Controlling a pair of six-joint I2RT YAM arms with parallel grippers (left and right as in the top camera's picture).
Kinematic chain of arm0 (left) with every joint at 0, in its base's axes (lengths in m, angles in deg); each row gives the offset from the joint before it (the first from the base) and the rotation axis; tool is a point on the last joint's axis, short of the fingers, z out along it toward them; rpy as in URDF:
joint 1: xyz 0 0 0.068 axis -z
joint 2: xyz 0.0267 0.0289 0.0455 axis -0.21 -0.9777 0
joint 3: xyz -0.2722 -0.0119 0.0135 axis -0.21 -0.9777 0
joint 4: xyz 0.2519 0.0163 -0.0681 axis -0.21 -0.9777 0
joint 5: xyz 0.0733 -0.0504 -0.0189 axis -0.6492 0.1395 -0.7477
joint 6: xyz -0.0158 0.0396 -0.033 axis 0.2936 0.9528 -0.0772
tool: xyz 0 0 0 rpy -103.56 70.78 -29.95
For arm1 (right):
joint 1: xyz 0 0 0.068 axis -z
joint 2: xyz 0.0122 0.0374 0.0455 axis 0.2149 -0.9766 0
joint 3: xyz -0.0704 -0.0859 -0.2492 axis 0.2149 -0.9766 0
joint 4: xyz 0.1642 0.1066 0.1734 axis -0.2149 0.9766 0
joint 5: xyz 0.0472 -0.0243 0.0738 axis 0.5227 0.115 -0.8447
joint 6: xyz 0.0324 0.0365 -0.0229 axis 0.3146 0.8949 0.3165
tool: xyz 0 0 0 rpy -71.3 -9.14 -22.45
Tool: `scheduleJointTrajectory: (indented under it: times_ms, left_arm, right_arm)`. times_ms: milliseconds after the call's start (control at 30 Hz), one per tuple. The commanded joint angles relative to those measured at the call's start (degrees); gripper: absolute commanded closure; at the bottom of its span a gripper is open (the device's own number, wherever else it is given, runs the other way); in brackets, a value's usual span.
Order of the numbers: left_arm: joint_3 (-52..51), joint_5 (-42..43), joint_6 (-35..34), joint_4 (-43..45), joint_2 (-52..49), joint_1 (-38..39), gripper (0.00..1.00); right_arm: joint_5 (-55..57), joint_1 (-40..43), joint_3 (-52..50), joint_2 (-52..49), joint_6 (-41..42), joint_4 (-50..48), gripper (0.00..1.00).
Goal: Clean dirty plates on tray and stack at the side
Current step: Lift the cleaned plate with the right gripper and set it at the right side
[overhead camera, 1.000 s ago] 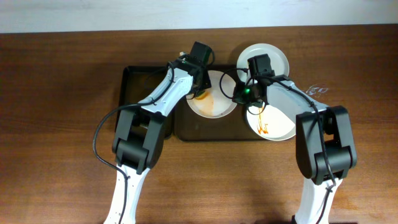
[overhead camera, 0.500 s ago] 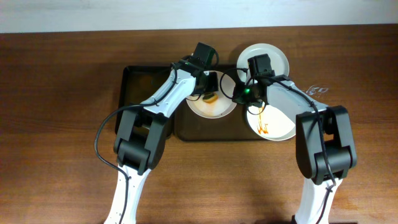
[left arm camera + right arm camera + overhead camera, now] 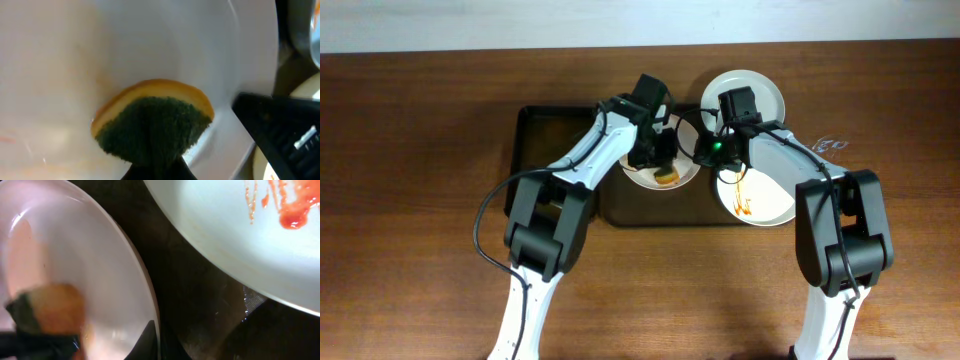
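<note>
A white plate sits on the black tray; it also shows in the left wrist view and the right wrist view. My left gripper is shut on an orange sponge with a green scouring side, pressed onto the plate's near right part. My right gripper is shut on that plate's right rim. A second white plate with red sauce streaks lies at the tray's right end, also in the right wrist view.
A clean white plate lies on the wooden table behind the tray's right end. The tray's left half is bare. The two arms meet closely over the tray's middle.
My left gripper has wiped the sponge from the plate's far left across to its near right. The orange smear on the plate has not fully gone. The right arm has held still.
</note>
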Motion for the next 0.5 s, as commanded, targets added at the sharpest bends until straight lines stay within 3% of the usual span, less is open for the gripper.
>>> scheduleJointTrajectory:
  times_ms: [0,200,300,467]
  left_arm:
    - [0.7,-8.5,1.6,-0.3,-0.6,-3.4,1.0]
    - [17.0,-7.8,1.8,-16.6,6.3,-8.4,1.0]
    - [24.3,-7.9,5.2,-22.8,9.3,-10.2,1.0]
    - [24.9,-7.8,5.2,-25.8,10.0,-15.2,1.0]
  right_arm:
    - [-0.7,-0.3,0.4,-1.0,-0.4,0.0,0.96]
    - [-3.0,-0.3,0.4,-1.0,-0.5,1.2,0.96]
    - [-6.2,-0.3,0.5,-0.9,-4.5,1.8,0.96]
    - [-5.4,-0.3,1.3,1.6,-9.2,7.2,0.96]
